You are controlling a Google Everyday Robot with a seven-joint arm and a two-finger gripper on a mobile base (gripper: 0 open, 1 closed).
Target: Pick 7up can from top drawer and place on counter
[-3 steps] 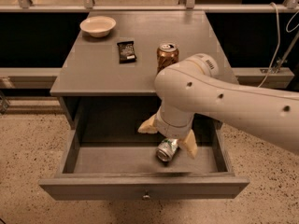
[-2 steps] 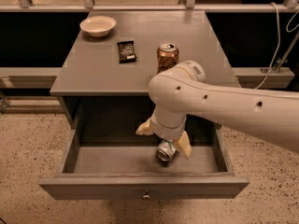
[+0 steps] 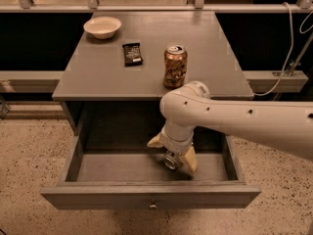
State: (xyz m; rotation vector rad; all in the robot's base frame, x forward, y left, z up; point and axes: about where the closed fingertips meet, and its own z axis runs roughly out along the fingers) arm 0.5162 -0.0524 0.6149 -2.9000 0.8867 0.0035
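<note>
Leftward is where the white arm has gone since a second ago, its rounded wrist housing now sitting more squarely over the middle of the open top drawer, and the gripper has sunk a little closer to the drawer floor. The 7up can has hardly shifted. It lies on its side on that floor, near the front panel and right of centre, with one round end turned toward the drawer front, so its long axis runs roughly front to back.

The gripper hangs directly above the can, pointing down. Its tan fingers stand spread to either side of the can's body, one at the left rear and one at the right front. The right finger looks close against the can, the left one a bit apart, so nothing seems clamped yet. Closing across the can's narrow width appears to be the step in hand.

On the counter, the surface behind, stand a copper-brown can, a dark snack packet and a pale bowl.
</note>
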